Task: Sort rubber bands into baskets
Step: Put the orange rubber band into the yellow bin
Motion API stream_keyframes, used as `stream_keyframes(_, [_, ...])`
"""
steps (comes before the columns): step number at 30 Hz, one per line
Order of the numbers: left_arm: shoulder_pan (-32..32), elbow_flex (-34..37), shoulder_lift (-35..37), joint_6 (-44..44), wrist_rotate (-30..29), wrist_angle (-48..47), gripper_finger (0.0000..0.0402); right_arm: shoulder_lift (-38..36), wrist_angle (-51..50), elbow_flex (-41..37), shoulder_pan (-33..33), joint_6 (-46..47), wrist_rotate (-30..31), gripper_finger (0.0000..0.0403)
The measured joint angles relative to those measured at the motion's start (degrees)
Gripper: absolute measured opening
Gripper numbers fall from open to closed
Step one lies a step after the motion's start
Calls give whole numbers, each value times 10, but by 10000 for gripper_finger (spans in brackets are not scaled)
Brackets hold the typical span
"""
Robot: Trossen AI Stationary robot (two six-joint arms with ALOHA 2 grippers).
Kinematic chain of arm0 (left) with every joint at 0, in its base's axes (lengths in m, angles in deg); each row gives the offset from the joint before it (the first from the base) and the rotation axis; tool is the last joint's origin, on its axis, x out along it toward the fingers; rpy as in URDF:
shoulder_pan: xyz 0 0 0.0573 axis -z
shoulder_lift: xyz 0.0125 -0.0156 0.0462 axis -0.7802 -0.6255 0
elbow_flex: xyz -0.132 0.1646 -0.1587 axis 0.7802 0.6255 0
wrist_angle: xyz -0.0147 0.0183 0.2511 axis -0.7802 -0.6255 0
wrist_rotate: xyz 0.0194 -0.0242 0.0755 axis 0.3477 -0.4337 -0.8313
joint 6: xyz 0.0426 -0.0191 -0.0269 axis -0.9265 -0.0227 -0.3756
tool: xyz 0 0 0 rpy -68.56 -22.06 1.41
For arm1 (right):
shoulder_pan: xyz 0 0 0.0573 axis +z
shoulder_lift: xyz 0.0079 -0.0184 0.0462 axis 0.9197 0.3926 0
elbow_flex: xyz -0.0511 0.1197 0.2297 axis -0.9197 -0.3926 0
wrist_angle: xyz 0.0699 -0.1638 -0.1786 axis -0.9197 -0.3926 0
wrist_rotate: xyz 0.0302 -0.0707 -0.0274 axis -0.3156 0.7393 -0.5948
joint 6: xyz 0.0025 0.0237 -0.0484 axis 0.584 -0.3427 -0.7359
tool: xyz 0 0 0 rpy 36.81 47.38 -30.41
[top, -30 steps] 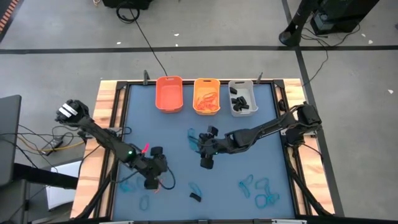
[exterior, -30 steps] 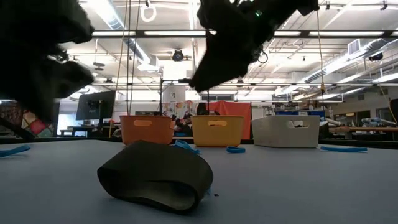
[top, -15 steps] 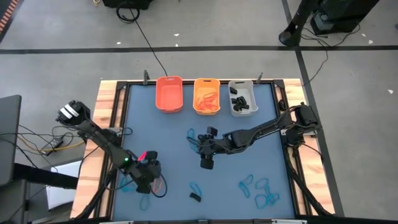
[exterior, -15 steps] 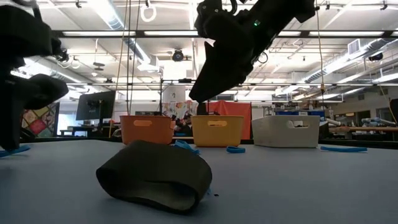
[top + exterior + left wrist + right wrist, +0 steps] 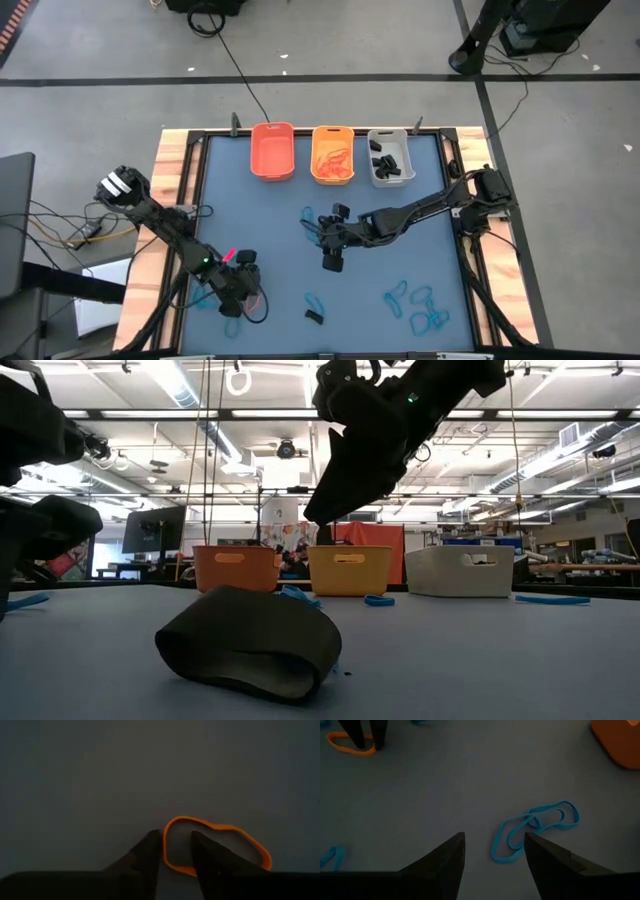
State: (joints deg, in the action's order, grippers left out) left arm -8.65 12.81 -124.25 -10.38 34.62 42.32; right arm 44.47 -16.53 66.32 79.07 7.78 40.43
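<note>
- Left wrist view shows the left claw [image 5: 176, 851] partly open, fingers straddling an orange rubber band [image 5: 216, 845] lying near the worktop's [image 5: 280, 210] front-left corner.
- Right wrist view shows the right claw [image 5: 492, 851] wide, empty, over blue bands [image 5: 532, 829] mid-worktop.

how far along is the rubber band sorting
Partly done. The middle basket already holds orange bands and the grey basket holds black ones; the orange basket looks empty. In hand: the left gripper straddles one side of an orange band lying on the mat, fingers apart, nothing lifted; the right gripper hovers open beside blue bands. Left: more blue bands and a black band.
</note>
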Motion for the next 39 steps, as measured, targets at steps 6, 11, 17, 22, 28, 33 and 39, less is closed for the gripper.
stream_keyframes(6, [-9, 0, -6, 16, 15, 5, 26, 0, 0, 0, 0, -1, -1, 215])
stream_keyframes(11, [-26, -14, -7, 17, -28, 0, 11, 0, 1, 0, 0, -1, 2, 215])
stream_keyframes(17, [-66, -32, -10, 12, -203, 27, 3, 0, 23, 0, -5, 4, 1, 215])
stream_keyframes(22, [-110, -32, -9, 13, -199, 46, 3, -1, 20, 0, -5, -6, -2, 215])
stream_keyframes(28, [-154, -33, -8, -13, -199, 110, 3, -1, 28, 0, -8, -60, 10, 215])
stream_keyframes(33, [-190, -33, -7, -77, -174, 135, 3, 0, 22, 0, -19, -16, 22, 215])
stream_keyframes(39, [-235, -31, 9, -117, -152, 136, 3, -1, -7, 0, -31, 35, 18, 215])
